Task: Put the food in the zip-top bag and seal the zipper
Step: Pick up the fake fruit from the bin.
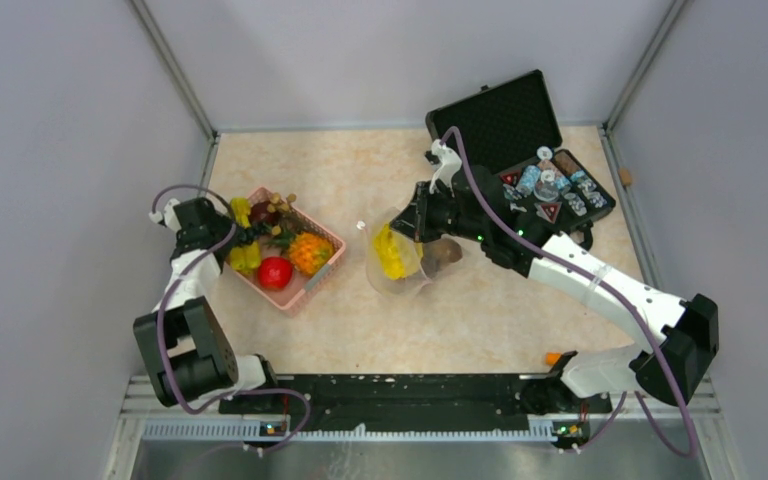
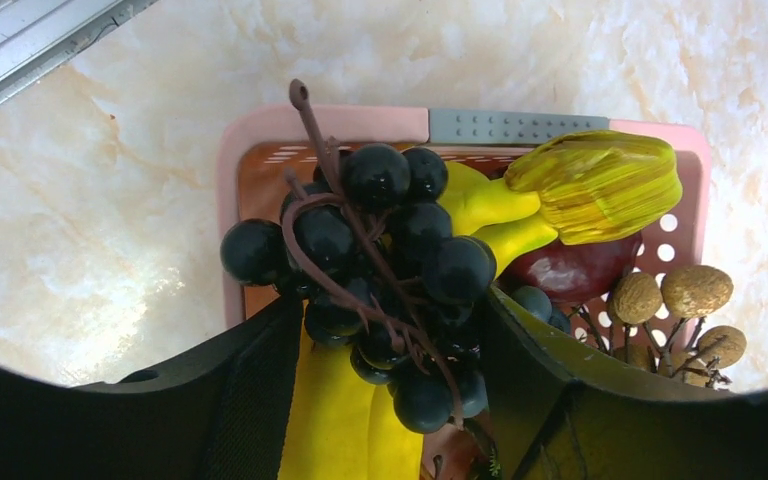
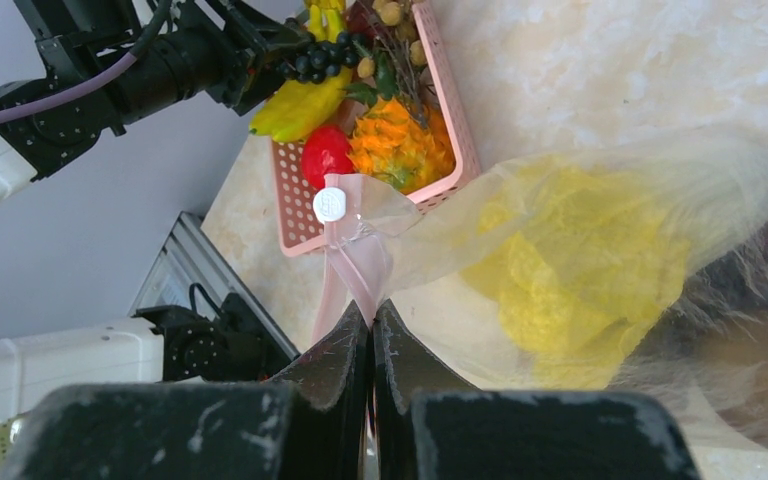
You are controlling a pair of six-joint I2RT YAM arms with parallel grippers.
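Observation:
The clear zip-top bag [image 1: 400,268] hangs at mid-table with a yellow piece [image 1: 391,252] and a brown kiwi-like ball [image 1: 442,254] inside. My right gripper [image 1: 412,225] is shut on its pink zipper strip [image 3: 355,255] just below the white slider [image 3: 329,204], and the bag [image 3: 560,240] spreads out past the fingertips [image 3: 372,312]. My left gripper [image 1: 243,236] is over the pink basket [image 1: 312,287], its fingers closing on the dark grape bunch [image 2: 380,250]. Yellow bananas [image 2: 335,420] lie beneath the grapes.
The basket [image 2: 360,122] also holds a red apple [image 1: 275,272], an orange pineapple [image 1: 310,252] and brown longans [image 2: 680,295]. An open black case [image 1: 520,130] with small bottles stands at the back right. A small orange piece [image 1: 553,357] lies near the right arm's base.

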